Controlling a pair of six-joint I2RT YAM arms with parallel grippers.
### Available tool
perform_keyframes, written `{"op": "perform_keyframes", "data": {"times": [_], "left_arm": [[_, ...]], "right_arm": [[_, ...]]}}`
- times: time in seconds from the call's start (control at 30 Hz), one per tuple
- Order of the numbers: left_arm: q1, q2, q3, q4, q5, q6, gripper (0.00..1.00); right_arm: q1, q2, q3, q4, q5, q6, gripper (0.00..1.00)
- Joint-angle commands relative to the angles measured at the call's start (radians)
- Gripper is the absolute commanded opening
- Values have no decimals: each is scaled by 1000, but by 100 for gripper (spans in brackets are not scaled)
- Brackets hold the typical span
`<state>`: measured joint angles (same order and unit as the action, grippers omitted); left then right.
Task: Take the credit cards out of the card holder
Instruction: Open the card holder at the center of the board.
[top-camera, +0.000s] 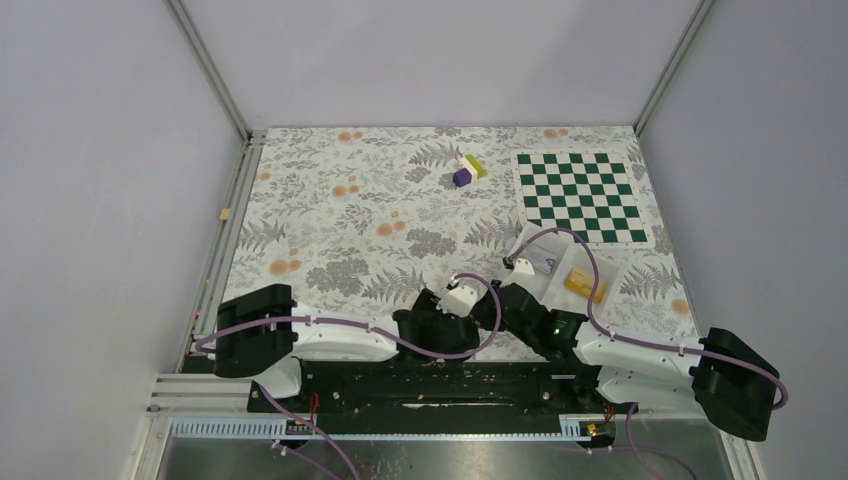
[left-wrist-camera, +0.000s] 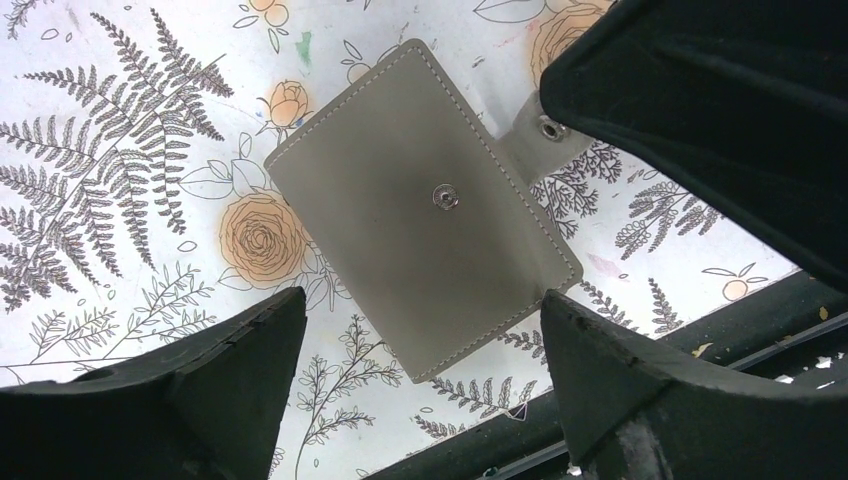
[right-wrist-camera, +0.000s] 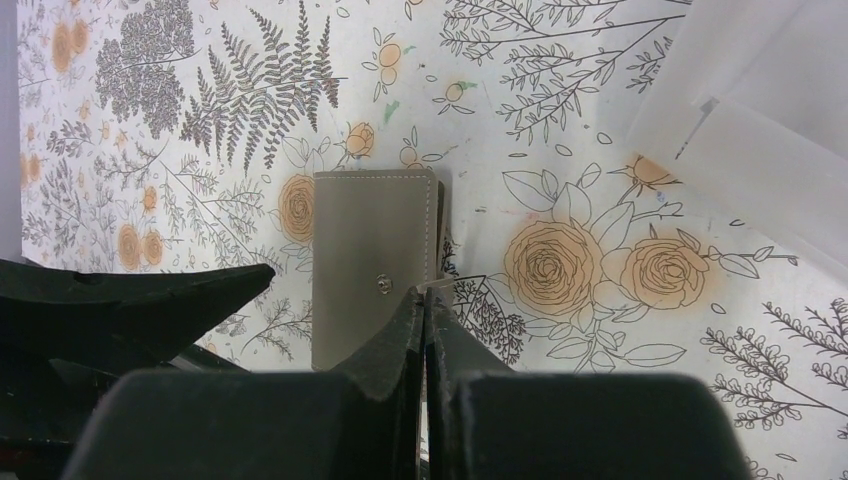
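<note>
The card holder (left-wrist-camera: 420, 225) lies closed on the floral table, grey outside up, with a metal snap in its middle. It also shows in the right wrist view (right-wrist-camera: 365, 255). My left gripper (left-wrist-camera: 422, 295) is open just above the holder's near end, one finger on each side, not touching it. My right gripper (right-wrist-camera: 425, 292) is shut on the holder's small snap tab (left-wrist-camera: 535, 135) at its side edge. No credit cards show; the holder's inside is hidden. In the top view both grippers (top-camera: 462, 295) (top-camera: 500, 305) meet near the table's front and hide the holder.
A clear-white divided tray (top-camera: 548, 262) holding an orange-yellow item stands just right of the grippers; its corner shows in the right wrist view (right-wrist-camera: 760, 130). A green chessboard mat (top-camera: 580, 195) and purple and yellow blocks (top-camera: 467, 172) lie farther back. The table's dark front rail (left-wrist-camera: 700, 330) is close.
</note>
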<state>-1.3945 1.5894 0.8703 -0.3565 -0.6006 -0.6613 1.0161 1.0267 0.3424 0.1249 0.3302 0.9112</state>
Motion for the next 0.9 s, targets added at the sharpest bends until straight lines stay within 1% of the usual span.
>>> {"op": "perform_keyframes", "data": {"times": [0.0,0.2,0.4,0.53,0.67,0.77,0.87], "left_arm": [[-25,8,7,56,-33,32,87],[-35,-7,-31,95,-42,67,84],[-37,-67,-104,177,1,115,80],[-37,-61,-107,171,-26,131,79],[-37,-34,-79,148,-54,143,79],[-37,-32,-73,144,-63,136,75],[-37,-64,-93,147,-75,119,70]], "right_arm": [[-8,-18,4,72,-8,42,0],[-41,-26,-44,134,-112,30,0],[-99,-60,-136,236,-187,25,0],[-123,-69,-134,232,-231,-6,0],[-139,-51,-150,276,-272,13,0],[-139,-41,-148,282,-286,8,0],[-141,-42,-147,274,-286,-5,0]]}}
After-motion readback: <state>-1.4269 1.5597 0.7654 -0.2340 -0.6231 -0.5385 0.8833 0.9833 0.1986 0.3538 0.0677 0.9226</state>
